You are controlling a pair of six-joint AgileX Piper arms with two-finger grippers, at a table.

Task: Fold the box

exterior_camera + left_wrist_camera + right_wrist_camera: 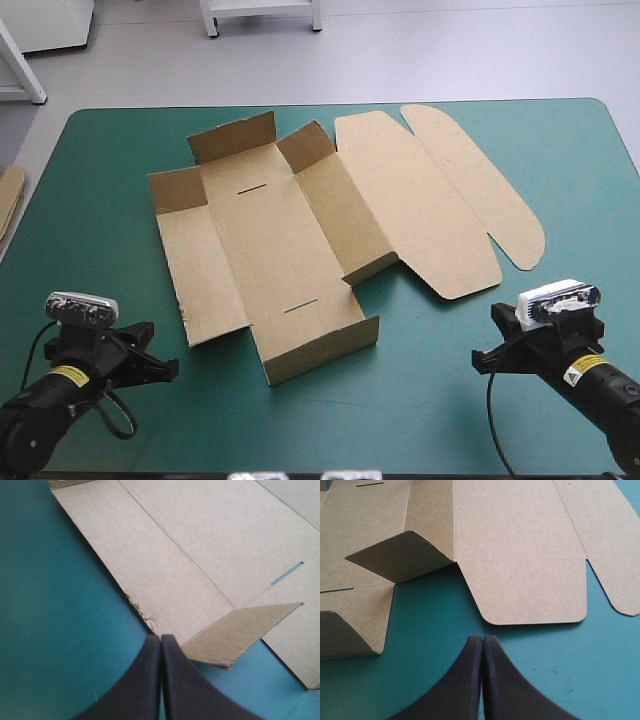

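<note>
The brown box lies in the middle of the teal-green table as a cut sheet, mostly flat, with a few short flaps partly raised and the lid panel spread flat toward the right. My left gripper rests near the front left, shut, its tip just short of the box's left edge. My right gripper is shut near the front right, a little before the lid's rounded flap. A raised corner flap stands ahead of it, toward the box's middle.
An edge of more brown board shows at the table's left edge. Bare teal-green cover runs along the front between the two arms and at the far right.
</note>
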